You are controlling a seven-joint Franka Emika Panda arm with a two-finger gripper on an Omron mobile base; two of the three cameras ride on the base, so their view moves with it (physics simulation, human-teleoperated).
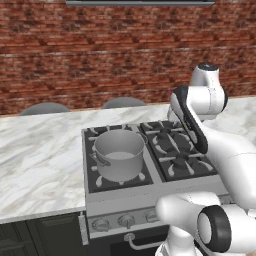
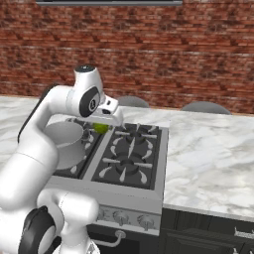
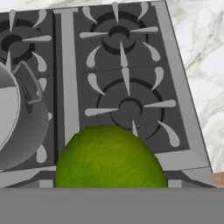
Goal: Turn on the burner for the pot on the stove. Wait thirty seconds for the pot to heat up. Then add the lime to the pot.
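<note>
Claw (image 2: 102,127) gripping lime (image 2: 101,128) above stove (image 2: 130,149); marble counter (image 2: 208,149), brick wall (image 2: 149,49).

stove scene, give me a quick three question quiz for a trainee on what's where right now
1. True or false: the lime already lies inside the pot.
2. Multiple choice: on which side of the stove, seen from the front knobs, does the pot stand? A. left B. right C. off the stove, on the counter
3. Short answer: in the hand view, what sits closest to the camera, and what lies beneath it?

Key
1. False. It is up at the gripper, above the cooktop beside the pot.
2. A.
3. The lime, over the right-hand burners.
</note>
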